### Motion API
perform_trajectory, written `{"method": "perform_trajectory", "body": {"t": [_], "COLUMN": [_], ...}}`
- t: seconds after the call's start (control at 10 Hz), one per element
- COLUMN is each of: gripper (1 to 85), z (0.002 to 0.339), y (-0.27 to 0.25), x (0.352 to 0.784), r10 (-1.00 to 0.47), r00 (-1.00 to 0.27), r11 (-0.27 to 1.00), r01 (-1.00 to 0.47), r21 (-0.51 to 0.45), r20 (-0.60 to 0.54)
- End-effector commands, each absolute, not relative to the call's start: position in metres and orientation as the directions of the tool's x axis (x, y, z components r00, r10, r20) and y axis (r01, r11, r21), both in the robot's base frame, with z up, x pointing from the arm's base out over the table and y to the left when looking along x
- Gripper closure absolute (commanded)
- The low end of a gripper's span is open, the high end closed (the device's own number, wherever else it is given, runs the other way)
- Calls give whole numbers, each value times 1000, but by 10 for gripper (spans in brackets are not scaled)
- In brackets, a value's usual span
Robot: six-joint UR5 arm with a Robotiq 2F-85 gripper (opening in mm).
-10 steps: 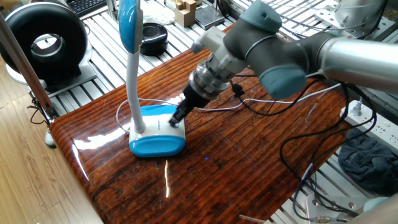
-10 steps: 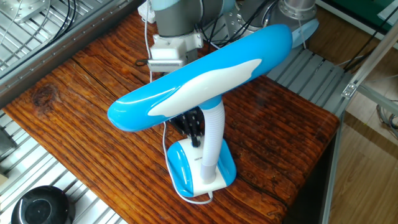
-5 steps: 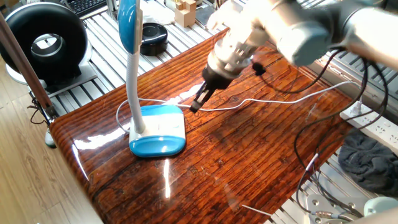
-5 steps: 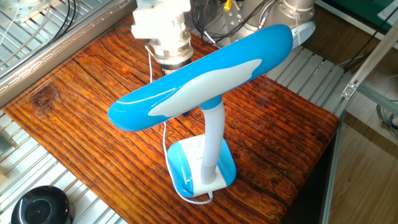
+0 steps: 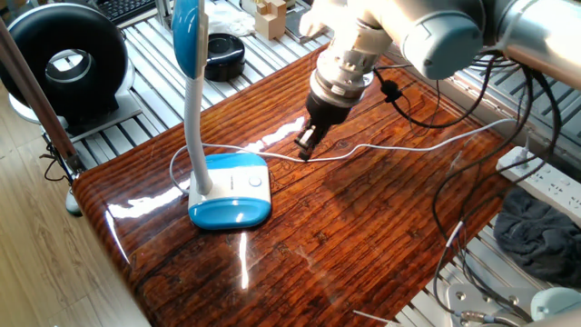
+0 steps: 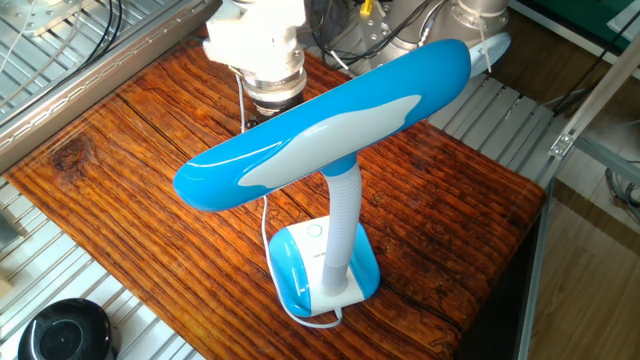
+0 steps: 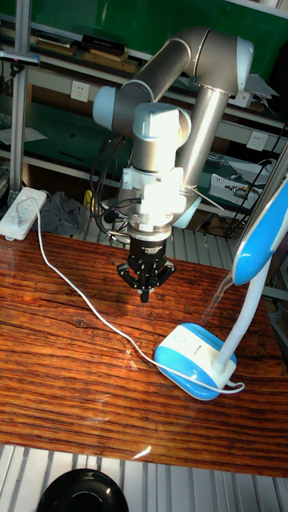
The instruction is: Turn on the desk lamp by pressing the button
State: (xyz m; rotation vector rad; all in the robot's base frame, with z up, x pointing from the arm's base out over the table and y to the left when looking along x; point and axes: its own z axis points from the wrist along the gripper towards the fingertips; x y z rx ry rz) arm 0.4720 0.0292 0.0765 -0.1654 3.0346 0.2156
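The desk lamp stands on the wooden table with its rounded white and blue base [image 5: 231, 198], bendy white neck [image 5: 193, 118] and blue head [image 6: 320, 125]. A small round button [image 5: 255, 181] [image 7: 180, 338] sits on top of the base. My gripper [image 5: 306, 147] [image 7: 144, 295] hangs above the table, off the base and to its right in one fixed view, just over the lamp's thin white cord [image 5: 390, 145]. Its dark fingertips meet in a point, shut on nothing. In the other fixed view the lamp head hides the fingers, and only the wrist [image 6: 265, 60] shows.
A black round fan [image 5: 64, 59] and a black disc [image 5: 224, 53] sit on the slatted frame beyond the table. A white power strip [image 5: 545, 180] [image 7: 20, 212] lies at the table's end, with black cables [image 5: 454, 209] trailing from the arm.
A second ago the fingertips were down on the lamp base by the button. The gripper has since lifted off and drawn away from the base, over the cord.
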Motion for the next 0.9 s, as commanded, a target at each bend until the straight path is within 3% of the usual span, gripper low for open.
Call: {"method": "perform_trajectory", "body": {"t": [0.0, 0.3, 0.8], "gripper": [847, 847, 847], "z": [76, 71, 67], "y": [6, 12, 13], "x": [469, 462, 462], "r10": [99, 144, 101], "r00": [-993, -990, -995], "r11": [994, 986, 991], "r01": [95, 143, 102], "r21": [62, 82, 88], "r20": [-61, -3, 12]}}
